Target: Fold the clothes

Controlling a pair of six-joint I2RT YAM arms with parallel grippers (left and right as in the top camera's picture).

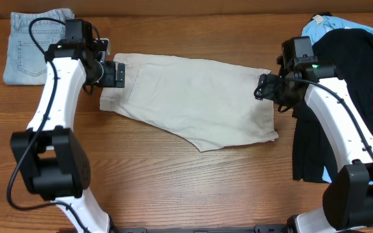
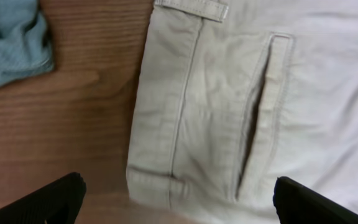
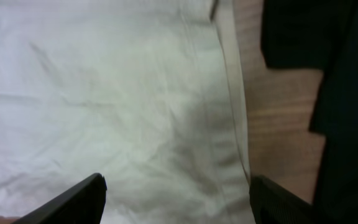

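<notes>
At the far left of the table (image 1: 173,188) lies a folded blue denim piece (image 1: 36,46), apart from the work. Just right of it the left gripper (image 1: 114,74) hovers above the waistband end of the khaki shorts (image 1: 193,97). Its fingers (image 2: 55,199) stand fully apart and hold nothing; the wrist view shows two belt loops (image 2: 191,7) and the pocket slit (image 2: 253,124).

The shorts lie flat in the middle of the table, waistband to the left and leg hem to the right, a little slanted toward the near side. At the right hem the right gripper (image 1: 263,87) is well above the cloth. Its fingers are also wide apart, and I see no fabric pinched between them. Right of it a black garment (image 1: 351,90) lies in a heap, with a light-blue garment (image 1: 334,27) behind it at the far edge.

I judge that the shorts are laid out smooth and the next fold is not yet made. The next move calls for both grippers to pinch an edge and carry it over evenly, so that no wrinkle is trapped. The surface is brown wood grain — of the room nothing more is visible.
</notes>
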